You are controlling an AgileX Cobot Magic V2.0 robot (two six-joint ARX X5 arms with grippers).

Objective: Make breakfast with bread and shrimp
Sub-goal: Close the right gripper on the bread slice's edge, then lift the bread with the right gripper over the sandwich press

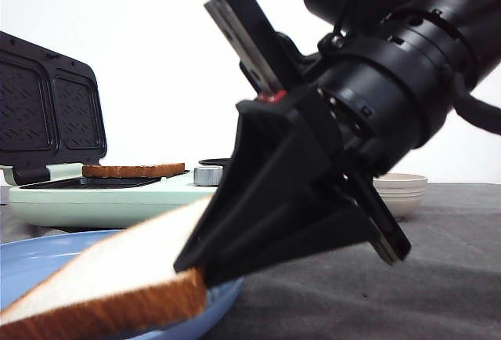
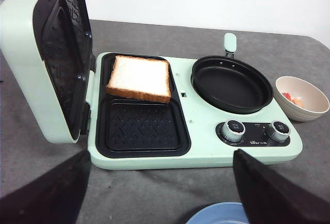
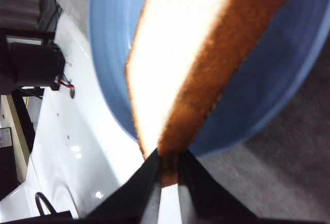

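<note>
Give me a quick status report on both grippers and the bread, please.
Right gripper shut on bread slice over blue plate. Left gripper open, empty. Second slice in sandwich maker, lid up. Nothing blocking.

White bread, brown crust; blue plate

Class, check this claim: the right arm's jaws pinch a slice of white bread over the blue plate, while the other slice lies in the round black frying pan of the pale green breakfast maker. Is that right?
One detail is wrong. The left wrist view shows the other slice of white bread on the rear ridged sandwich plate, not in the round black frying pan of the pale green breakfast maker, which is empty. The right gripper does pinch a slice over the blue plate.
</note>
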